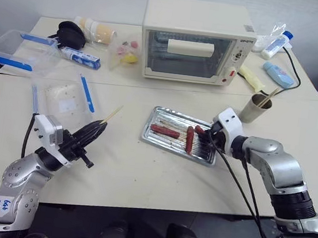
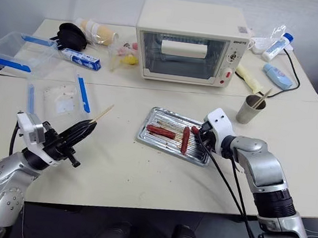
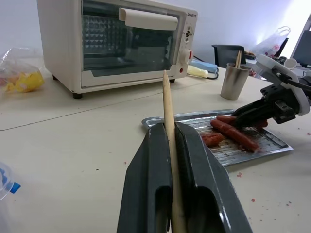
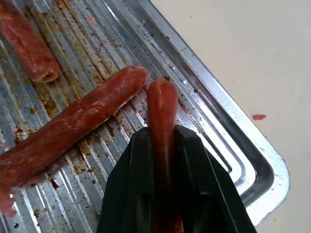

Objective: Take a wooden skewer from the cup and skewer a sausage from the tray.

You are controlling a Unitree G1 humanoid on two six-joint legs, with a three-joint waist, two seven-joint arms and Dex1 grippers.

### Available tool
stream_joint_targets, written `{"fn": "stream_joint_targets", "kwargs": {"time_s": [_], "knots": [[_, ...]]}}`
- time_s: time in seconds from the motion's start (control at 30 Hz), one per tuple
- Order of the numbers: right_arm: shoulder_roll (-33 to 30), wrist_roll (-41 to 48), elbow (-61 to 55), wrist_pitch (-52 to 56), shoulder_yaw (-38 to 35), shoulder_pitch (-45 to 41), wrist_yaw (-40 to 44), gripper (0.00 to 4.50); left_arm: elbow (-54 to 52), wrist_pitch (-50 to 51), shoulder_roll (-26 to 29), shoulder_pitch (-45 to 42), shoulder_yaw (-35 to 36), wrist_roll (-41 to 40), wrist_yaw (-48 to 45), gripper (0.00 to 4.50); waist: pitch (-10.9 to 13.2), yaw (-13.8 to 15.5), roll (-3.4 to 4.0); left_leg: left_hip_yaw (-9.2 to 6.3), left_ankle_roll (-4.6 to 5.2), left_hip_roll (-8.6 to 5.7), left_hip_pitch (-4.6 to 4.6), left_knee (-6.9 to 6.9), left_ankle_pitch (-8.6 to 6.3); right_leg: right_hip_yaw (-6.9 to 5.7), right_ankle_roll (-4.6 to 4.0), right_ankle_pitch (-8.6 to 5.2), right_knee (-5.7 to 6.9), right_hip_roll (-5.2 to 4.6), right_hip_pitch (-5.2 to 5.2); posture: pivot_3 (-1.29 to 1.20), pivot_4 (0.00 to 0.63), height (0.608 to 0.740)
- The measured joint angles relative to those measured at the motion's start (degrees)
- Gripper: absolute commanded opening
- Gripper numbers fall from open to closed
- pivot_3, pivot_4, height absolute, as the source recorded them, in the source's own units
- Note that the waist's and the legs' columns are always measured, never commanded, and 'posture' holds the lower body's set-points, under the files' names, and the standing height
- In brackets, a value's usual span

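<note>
The left gripper [image 1: 98, 128] is clamped on the wooden skewer [image 3: 169, 128], whose tip points up and right toward the tray [image 1: 160, 114]. The right gripper [image 4: 163, 138] pinches one sausage [image 4: 162, 108] at the tray's right end, its long axis running along the fingers. That sausage lies well right of the skewer's tip, so the two hands must likely meet between, point to sausage end, while the cup [image 1: 256, 109] stands just beyond the tray's far right corner

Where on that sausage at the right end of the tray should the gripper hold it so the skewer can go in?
Grip the sausage across its rear half, as the right gripper does now, coming from the tray's right rim along its length. It's slim and round, so the fingers pinch its sides, leaving the rounded front end free for the wooden skewer held in the left gripper.
</note>
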Motion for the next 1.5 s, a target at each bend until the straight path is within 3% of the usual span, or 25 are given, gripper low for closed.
{"fn": "stream_joint_targets", "kwargs": {"time_s": [0.13,0.2,0.37,0.53,1.5], "knots": [[-0.4,-0.19,0.05,-4.61,-0.01,0.28,3.62,0.5,0.51,-0.07,0.23,-1.47,-0.85,0.09,-1.82,0.0,0.0,-0.03,0.0,0.0,0.0,0.0,0.0,0.0,0.0,0.0,0.0,0.0,0.0,0.06,0.0,0.0,0.15,0.74],[-1.62,-0.42,0.15,-12.07,-0.17,0.41,8.21,0.5,0.72,-0.25,1.75,-1.88,-2.09,0.61,-3.81,0.0,0.0,-0.03,0.0,0.01,0.0,-0.01,0.0,-0.02,0.0,0.0,0.0,0.0,-0.02,0.14,-0.01,0.0,0.15,0.74],[-6.71,2.76,-0.31,-31.12,-0.5,-0.93,28.68,0.5,2.65,-0.74,7.53,-3.79,-6.48,2.46,-12.64,0.0,0.01,-0.03,0.0,0.03,-0.01,0.03,-0.01,-0.01,0.0,0.01,0.02,0.01,-0.07,0.24,0.0,0.0,0.15,0.74],[-6.59,4.16,-1.41,-33.64,0.98,-3.33,37.01,0.5,2.95,-0.63,9.46,-6.84,-10.33,2.8,-18.13,0.0,0.01,-0.07,0.0,0.01,-0.03,0.06,0.02,0.01,0.01,0.02,0.02,0.01,-0.01,0.2,0.0,0.0,0.15,0.74],[-5.05,4.29,-6.49,-31.09,2.4,-4.02,39.13,0.5,5.12,0.09,8.61,-10.77,-13.82,3.07,-21.18,0.0,0.01,0.0,0.0,-0.02,-0.03,0.02,0.02,0.04,0.02,-0.01,0.02,0.01,0.0,0.1,0.03,0.0,0.15,0.74]]}}
